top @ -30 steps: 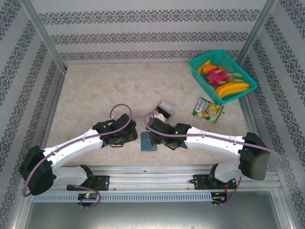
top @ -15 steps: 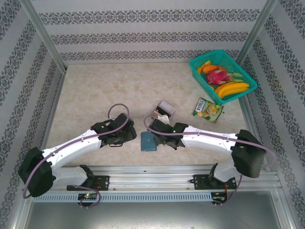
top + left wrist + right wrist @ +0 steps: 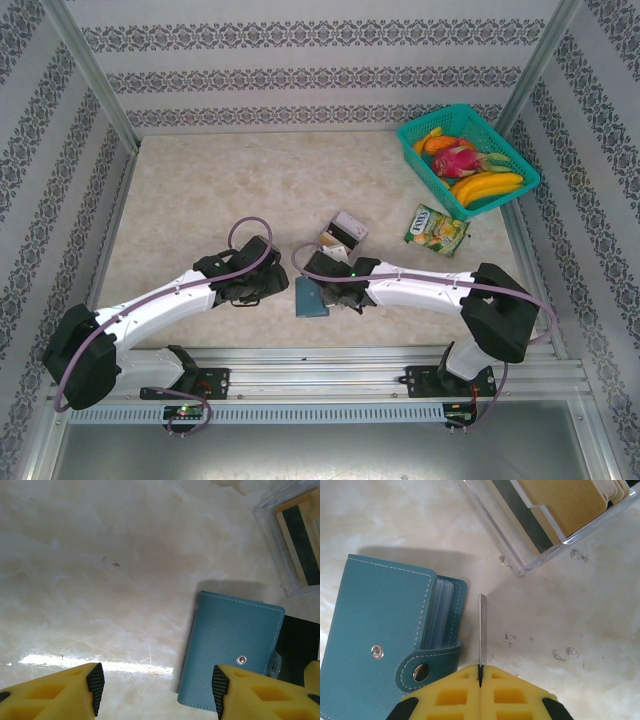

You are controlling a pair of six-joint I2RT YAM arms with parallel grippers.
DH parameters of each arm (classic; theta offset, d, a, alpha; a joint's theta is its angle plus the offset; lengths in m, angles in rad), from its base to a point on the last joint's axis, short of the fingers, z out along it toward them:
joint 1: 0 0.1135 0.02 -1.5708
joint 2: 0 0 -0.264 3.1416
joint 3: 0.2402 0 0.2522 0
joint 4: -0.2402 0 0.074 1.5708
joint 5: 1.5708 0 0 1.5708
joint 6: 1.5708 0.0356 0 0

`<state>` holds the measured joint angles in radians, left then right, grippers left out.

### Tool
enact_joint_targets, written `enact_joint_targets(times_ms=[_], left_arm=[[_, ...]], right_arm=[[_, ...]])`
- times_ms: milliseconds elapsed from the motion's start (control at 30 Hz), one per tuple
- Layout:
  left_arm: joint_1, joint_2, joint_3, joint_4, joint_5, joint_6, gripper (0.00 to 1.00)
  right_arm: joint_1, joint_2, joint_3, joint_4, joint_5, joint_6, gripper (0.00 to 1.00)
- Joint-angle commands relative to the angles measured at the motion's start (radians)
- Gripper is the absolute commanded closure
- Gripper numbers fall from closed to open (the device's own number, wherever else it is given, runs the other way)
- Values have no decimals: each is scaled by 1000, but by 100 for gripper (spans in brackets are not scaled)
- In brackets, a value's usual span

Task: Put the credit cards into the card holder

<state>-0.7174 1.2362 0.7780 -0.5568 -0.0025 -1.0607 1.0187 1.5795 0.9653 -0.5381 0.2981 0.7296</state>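
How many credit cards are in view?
3: an edge-on card in the right tool, a tan card over a striped card in the clear tray; more may be hidden beneath.

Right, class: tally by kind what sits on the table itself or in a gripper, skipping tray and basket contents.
Teal card holder: 1
Clear tray: 1
Snack packet: 1
Teal basket: 1
Credit card pinched in the right gripper: 1
Total: 5

The teal holder (image 3: 380, 630) lay flat on the desk (image 3: 570, 630), snap strap undone, clear sleeves showing. One card (image 3: 482, 630) stood edge-on just beside it, pinched in the right gripper (image 3: 480, 672). Tan-gold cards (image 3: 570, 505) lay in a clear tray (image 3: 495, 530).
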Motion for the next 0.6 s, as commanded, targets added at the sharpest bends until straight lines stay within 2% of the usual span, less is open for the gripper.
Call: enact_joint_targets(times_ms=[0, 567], left_arm=[[19, 6, -7, 23, 9, -3, 38], [22, 6, -10, 31, 20, -2, 38]], right_arm=[[7, 28, 12, -19, -17, -4, 94], [-5, 43, 24, -50, -15, 12, 91]])
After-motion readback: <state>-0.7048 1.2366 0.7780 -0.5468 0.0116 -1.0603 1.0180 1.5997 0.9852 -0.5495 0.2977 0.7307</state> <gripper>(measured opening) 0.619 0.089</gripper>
